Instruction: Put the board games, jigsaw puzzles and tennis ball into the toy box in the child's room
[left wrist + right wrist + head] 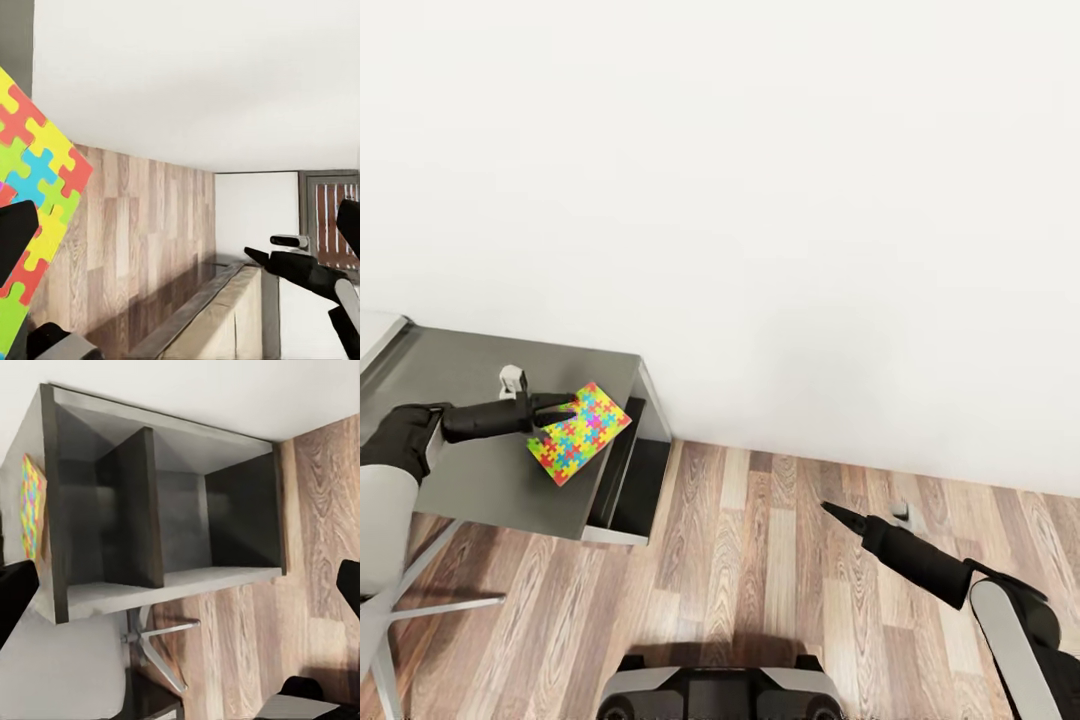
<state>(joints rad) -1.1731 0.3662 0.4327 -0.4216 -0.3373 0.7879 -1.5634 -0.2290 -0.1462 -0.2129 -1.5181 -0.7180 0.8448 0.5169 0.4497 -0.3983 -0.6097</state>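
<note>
Jigsaw puzzle [580, 433], bright and multicoloured, sits by the left gripper [560, 408], jaws wide open over it, and it lies on the dark grey desk [480, 470] near the open-shelved end. In the left wrist view the board [37, 195] fills the side of the frame, one dark finger [15, 236] across its face, wood floor [127, 247] beyond. The right gripper [838, 514] hovers low over the floor [780, 570], well apart from the desk, tapering to a point with nothing in it, the jaws wide open and idle. Its wrist camera looks into the desk's shelf unit [165, 525], puzzle edge [31, 506] peeking at the side. The toy box isn't in frame, so my read is this is before the pick-up. To do it well: keep the thin board level-ish, make the pinch firm since there is no grip on it yet, swing slowly clear of the desk rim, and keep the right arm tucked away from the path.
</note>
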